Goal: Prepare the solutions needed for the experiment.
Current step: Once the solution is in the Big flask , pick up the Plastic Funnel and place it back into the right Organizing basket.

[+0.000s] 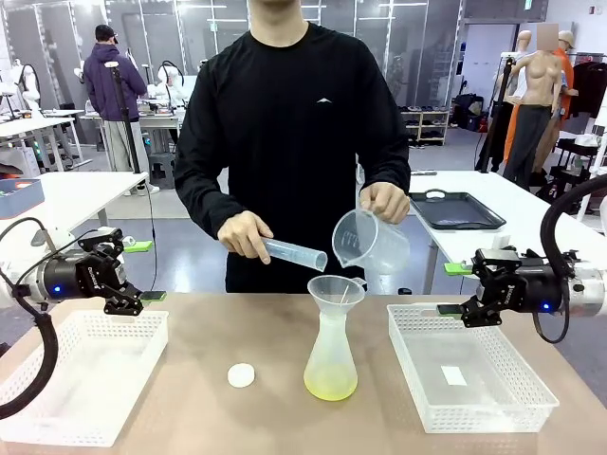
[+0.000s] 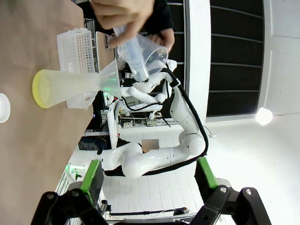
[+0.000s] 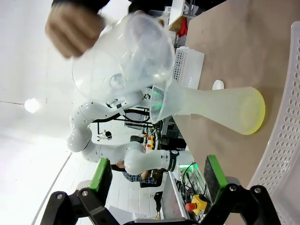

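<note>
1. From the front, the left gripper [image 1: 144, 271] hung with its green pads spread wide and nothing between them, just above the far inner corner of the left basket [image 1: 95, 314].
2. The right gripper [image 1: 453, 289] mirrored it, jaws wide and bare, over the far edge of the right basket [image 1: 493, 417].
3. Between the two grippers and lower than both stood the flask [image 1: 332, 346] on the table [image 1: 237, 322]. The solutions [image 1: 330, 383] were a shallow yellow-green pool at its bottom.
4. A funnel [image 1: 335, 289] sat in the flask's neck. Above it, one hand [image 1: 245, 235] tipped a measuring cylinder [image 1: 294, 253] and the other hand [image 1: 384, 201] tilted a clear beaker [image 1: 370, 242].
5. A white disc [image 1: 241, 375] lay on the table beside the flask, on the left gripper's side.
6. The left wrist view added the open gap of the left gripper [image 2: 149, 178] close up. Far ahead of its fingers the flask lay sideways in frame, showing the solutions [image 2: 41, 89].
7. The right wrist view showed the right gripper [image 3: 158, 179] gaping, the solutions [image 3: 255, 112] ahead of it, the beaker [image 3: 122, 56] large and blurred, and a basket wall [image 3: 281, 154] alongside.
</note>
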`<state>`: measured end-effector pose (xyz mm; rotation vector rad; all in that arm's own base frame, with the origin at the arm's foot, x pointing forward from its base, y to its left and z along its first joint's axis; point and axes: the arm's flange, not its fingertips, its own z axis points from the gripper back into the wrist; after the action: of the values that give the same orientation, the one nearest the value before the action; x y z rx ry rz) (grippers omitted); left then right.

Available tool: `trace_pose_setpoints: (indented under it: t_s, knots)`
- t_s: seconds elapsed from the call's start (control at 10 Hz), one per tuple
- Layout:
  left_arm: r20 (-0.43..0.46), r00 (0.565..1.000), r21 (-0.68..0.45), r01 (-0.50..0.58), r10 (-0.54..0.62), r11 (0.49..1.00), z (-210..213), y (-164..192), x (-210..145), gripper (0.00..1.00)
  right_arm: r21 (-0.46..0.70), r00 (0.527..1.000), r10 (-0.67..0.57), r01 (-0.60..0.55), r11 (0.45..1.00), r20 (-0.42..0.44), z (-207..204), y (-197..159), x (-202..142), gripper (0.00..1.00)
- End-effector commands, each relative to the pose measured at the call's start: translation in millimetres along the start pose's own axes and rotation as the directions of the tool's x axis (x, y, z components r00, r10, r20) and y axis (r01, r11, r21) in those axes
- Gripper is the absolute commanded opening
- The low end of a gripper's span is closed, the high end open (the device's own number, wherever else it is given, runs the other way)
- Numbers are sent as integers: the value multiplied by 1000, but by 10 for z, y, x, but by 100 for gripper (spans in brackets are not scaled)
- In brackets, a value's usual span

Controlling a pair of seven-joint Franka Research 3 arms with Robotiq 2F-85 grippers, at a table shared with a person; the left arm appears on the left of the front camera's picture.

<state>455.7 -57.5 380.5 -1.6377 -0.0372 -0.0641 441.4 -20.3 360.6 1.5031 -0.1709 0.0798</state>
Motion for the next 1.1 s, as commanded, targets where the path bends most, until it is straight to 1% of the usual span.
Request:
trace_pose_setpoints:
  t_s: [0.0,1.0]
  knots:
    - [-6,1000,-3,3,-3,1000,7,-17,-1,100,1,1000,-2,2,1000,0,-6,2,3,100]
    - [-6,1000,-3,3,-3,1000,7,-17,-1,100,1,1000,-2,2,1000,0,-6,2,3,100]
